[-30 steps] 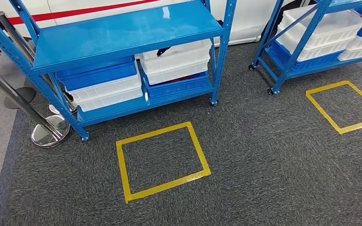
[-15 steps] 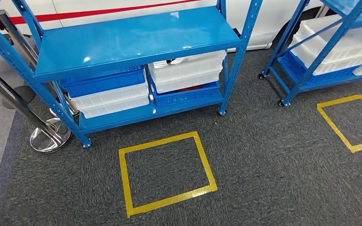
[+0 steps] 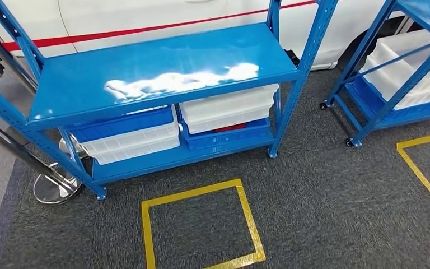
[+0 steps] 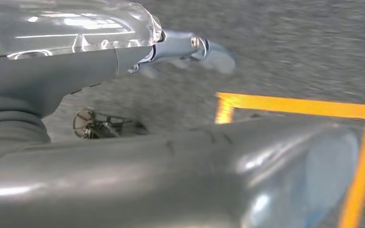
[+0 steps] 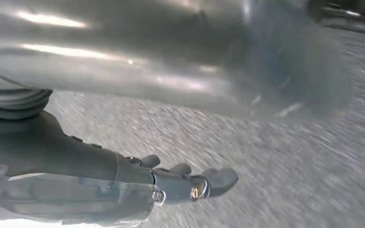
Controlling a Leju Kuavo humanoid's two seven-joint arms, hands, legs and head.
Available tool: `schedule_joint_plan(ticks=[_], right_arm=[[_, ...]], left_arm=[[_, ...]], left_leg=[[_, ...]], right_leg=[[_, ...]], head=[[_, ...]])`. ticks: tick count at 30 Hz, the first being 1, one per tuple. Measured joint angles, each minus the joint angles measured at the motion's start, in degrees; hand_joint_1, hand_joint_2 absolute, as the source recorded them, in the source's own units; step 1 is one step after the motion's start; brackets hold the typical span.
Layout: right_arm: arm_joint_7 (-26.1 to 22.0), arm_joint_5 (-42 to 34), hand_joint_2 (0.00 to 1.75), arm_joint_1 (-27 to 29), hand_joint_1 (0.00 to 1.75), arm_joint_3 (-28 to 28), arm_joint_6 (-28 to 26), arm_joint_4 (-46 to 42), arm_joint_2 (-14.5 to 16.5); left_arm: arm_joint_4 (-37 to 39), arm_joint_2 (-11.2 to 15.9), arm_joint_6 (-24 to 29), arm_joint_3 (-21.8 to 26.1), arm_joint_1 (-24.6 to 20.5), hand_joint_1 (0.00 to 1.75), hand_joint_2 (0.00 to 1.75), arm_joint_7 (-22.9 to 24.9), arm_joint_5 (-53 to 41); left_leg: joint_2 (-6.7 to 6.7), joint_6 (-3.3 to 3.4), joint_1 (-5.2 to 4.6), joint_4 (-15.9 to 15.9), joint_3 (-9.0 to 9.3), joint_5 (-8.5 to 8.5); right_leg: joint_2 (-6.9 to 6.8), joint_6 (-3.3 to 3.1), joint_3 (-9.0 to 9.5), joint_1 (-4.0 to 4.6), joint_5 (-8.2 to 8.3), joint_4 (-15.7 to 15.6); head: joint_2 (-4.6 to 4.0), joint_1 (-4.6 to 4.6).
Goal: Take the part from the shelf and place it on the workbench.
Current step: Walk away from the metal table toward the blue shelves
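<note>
A blue metal shelf (image 3: 162, 67) stands ahead on the carpet in the head view. Its middle board is bare and glossy. On the lowest board sit a white bin (image 3: 227, 112) stacked on a blue bin (image 3: 227, 137), with a white and blue stack (image 3: 129, 137) to their left. The board above hides most of what the bins hold; a sliver of something red (image 3: 229, 128) shows between the right pair. My left hand (image 4: 76, 71) hangs over the carpet, its fingers (image 4: 214, 52) straight and holding nothing. My right hand (image 5: 76, 161) hangs likewise with empty fingers (image 5: 218, 180).
A yellow tape square (image 3: 246, 213) marks the carpet in front of the shelf. A second blue shelf (image 3: 369, 61) with white bins stands at the right beside another yellow square (image 3: 420, 168). A chrome post base (image 3: 56, 188) sits left. A white vehicle (image 3: 145, 22) is behind.
The whole head view has shifted: the camera has come closer to the shelf, which now looks larger and sits lower and further right. The tape square has slid toward the bottom edge.
</note>
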Motion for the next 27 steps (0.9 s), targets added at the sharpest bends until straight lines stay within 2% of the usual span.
schedule_joint_plan(ticks=[1, 3, 4, 5, 6, 8, 9, 10, 12, 13, 14, 16, 17, 18, 19, 21, 22, 23, 25, 27], right_arm=[[0.0, 0.0, 0.00, 0.0, 0.00, 0.0, -0.1, 0.0, 0.0], [-0.1, -0.2, 0.00, 0.0, 0.00, -0.1, -0.2, 0.0, 0.0], [-0.1, -0.3, 0.00, 0.0, 0.00, -0.2, -0.3, 0.0, 0.0], [-0.1, -0.4, 0.00, 0.1, 0.00, -0.2, -0.4, 0.0, 0.0], [-0.1, -0.4, 0.00, 0.3, 0.00, -0.3, -0.4, 0.1, 0.0], [-0.2, -0.5, 0.00, 0.4, 0.00, -0.4, -0.4, 0.2, 0.2], [-0.2, -0.6, 0.00, 0.4, 0.00, -0.4, -0.4, 0.3, 0.3], [-0.2, -0.6, 0.00, 0.2, 0.00, -0.4, -0.4, 0.3, 0.3], [-0.3, -0.7, 0.00, -0.1, 0.00, -0.5, -0.5, 0.3, 0.3], [-0.4, -0.8, 0.00, -0.3, 0.00, -0.6, -0.5, 0.2, 0.3], [-0.4, -0.8, 0.00, -0.5, 0.00, -0.7, -0.5, 0.2, 0.4], [-0.6, -0.9, 0.00, -0.7, 0.00, -0.9, -0.6, 0.2, 0.4], [-0.6, -0.9, 0.00, -0.7, 0.00, -0.9, -0.6, 0.2, 0.3], [-0.6, -0.9, 0.00, -0.6, 0.00, -0.9, -0.6, 0.2, 0.3], [-0.6, -0.9, 0.00, -0.5, 0.00, -1.0, -0.6, 0.2, 0.3], [-0.6, -1.0, 0.00, -0.2, 0.00, -1.0, -0.6, 0.2, 0.3], [-0.6, -1.0, 0.00, -0.1, 0.00, -1.1, -0.5, 0.2, 0.3], [-0.7, -1.1, 0.00, -0.1, 0.00, -1.2, -0.5, 0.2, 0.2], [-0.9, -1.2, 0.00, -0.1, 0.00, -1.3, -0.6, 0.3, 0.2], [-1.0, -1.4, 0.00, -0.2, 0.00, -1.4, -0.6, 0.3, 0.2]], left_arm=[[0.0, 0.0, 0.0, 0.0, 0.0, 0.00, 0.00, 0.0, -0.1], [0.0, 0.0, 0.0, 0.0, 0.2, 0.00, 0.00, 0.1, -0.3], [0.0, 0.0, 0.0, 0.0, 0.3, 0.00, 0.00, 0.1, -0.5], [0.0, 0.0, 0.1, 0.0, 0.4, 0.00, 0.00, 0.2, -0.5], [0.1, 0.1, 0.2, 0.0, 0.7, 0.00, 0.00, 0.3, -0.6], [0.2, 0.1, 0.4, 0.0, 1.1, 0.00, 0.00, 0.4, -0.8], [0.3, 0.1, 0.5, -0.1, 1.3, 0.00, 0.00, 0.4, -1.0], [0.3, 0.1, 0.5, -0.1, 1.2, 0.00, 0.00, 0.5, -1.1], [0.3, 0.1, 0.5, -0.1, 0.6, 0.00, 0.00, 0.4, -1.3], [0.2, 0.1, 0.5, -0.1, 0.3, 0.00, 0.00, 0.4, -1.4], [0.2, 0.1, 0.5, -0.1, 0.1, 0.00, 0.00, 0.3, -1.4], [0.2, 0.2, 0.6, -0.1, -0.2, 0.00, 0.00, 0.2, -1.5], [0.2, 0.2, 0.6, -0.1, -0.3, 0.00, 0.00, 0.2, -1.5], [0.2, 0.2, 0.6, -0.1, -0.3, 0.00, 0.00, 0.2, -1.5], [0.2, 0.2, 0.6, -0.1, -0.3, 0.00, 0.00, 0.2, -1.6], [0.2, 0.2, 0.6, -0.2, -0.1, 0.00, 0.00, 0.2, -1.6], [0.2, 0.1, 0.6, -0.2, -0.1, 0.00, 0.00, 0.2, -1.7], [0.2, 0.1, 0.6, -0.2, -0.1, 0.00, 0.00, 0.2, -1.7], [0.2, 0.0, 0.6, -0.2, -0.1, 0.00, 0.00, 0.1, -2.0], [0.2, 0.2, 0.6, -0.3, -0.1, 0.00, 0.00, 0.1, -2.1]], left_leg=[[0.15, -0.19, 0.04, 1.8, -2.85, -2.65], [0.28, -0.23, 0.08, 1.6, -7.25, -8.39], [0.31, -0.06, 0.08, 0.0, -8.95, -9.54], [0.33, 0.23, 0.07, -2.4, -10.39, -8.14], [0.39, 0.62, 0.01, -5.5, -11.64, -3.37], [0.45, 1.38, -0.31, -10.7, -13.54, 8.75], [0.44, 1.66, -0.47, -11.8, -13.90, 12.72], [0.36, 1.88, -0.63, -11.9, -13.96, 13.80], [0.22, 2.52, -0.57, -11.6, -13.31, 12.98], [0.17, 2.94, -0.52, -11.8, -12.96, 12.61], [0.15, 3.31, -0.45, -12.1, -12.56, 12.30], [0.14, 3.82, -0.54, -12.4, -11.82, 11.58], [0.10, 3.90, -0.62, -12.4, -11.44, 11.22], [0.02, 3.93, -0.69, -12.4, -11.06, 10.90], [-0.10, 3.92, -0.75, -12.4, -10.65, 10.61], [-0.35, 3.80, -0.89, -12.4, -9.90, 10.20], [-0.42, 3.66, -1.03, -12.4, -9.67, 10.03], [-0.46, 3.44, -1.11, -12.4, -9.57, 9.94], [-0.49, 2.84, -1.11, -12.4, -9.53, 9.91], [-0.47, 2.20, -1.11, -12.5, -9.43, 9.95]], right_leg=[[0.09, -0.03, 1.65, -0.04, -0.85, -0.5], [0.34, 0.09, 4.88, -0.13, -2.63, -1.1], [0.46, 0.20, 6.45, -0.15, -3.72, -1.3], [0.52, 0.32, 7.85, -0.13, -4.84, -1.4], [0.53, 0.44, 8.94, -0.09, -5.98, -1.4], [0.80, 0.98, 10.50, 0.25, -8.27, -0.9], [0.94, 1.34, 11.09, 0.37, -9.30, -0.8], [1.09, 1.74, 11.80, 0.44, -10.18, -0.8], [0.99, 2.40, 12.98, 0.25, -11.48, -1.1], [0.87, 2.63, 12.67, 0.15, -12.34, -0.1], [0.73, 2.82, 11.45, 0.08, -13.63, 2.4], [0.53, 3.02, 6.61, 0.06, -16.62, 10.3], [0.51, 3.07, 4.09, 0.08, -17.29, 13.7], [0.50, 3.03, 2.26, 0.13, -16.81, 15.5], [0.49, 2.89, 1.35, 0.24, -15.08, 15.1], [0.49, 2.11, 2.13, 0.63, -9.38, 8.8], [0.47, 1.60, 2.86, 0.89, -7.14, 5.4], [0.41, 1.18, 3.39, 1.09, -5.71, 2.8], [0.33, 0.68, 3.50, 1.37, -5.15, 1.3], [0.24, 0.32, 3.70, 1.08, -4.59, 0.6]], head=[[0.00, 0.00], [-0.01, 0.00], [-0.01, -0.01], [-0.02, -0.01], [-0.02, -0.01], [-0.02, 0.01], [-0.01, 0.03], [-0.01, 0.03], [-0.01, 0.05], [-0.01, 0.05], [-0.01, 0.07], [-0.01, 0.08], [-0.01, 0.08], [-0.01, 0.08], [-0.01, 0.08], [-0.01, 0.08], [-0.02, 0.08], [-0.02, 0.07], [-0.02, 0.07], [-0.02, 0.07]])
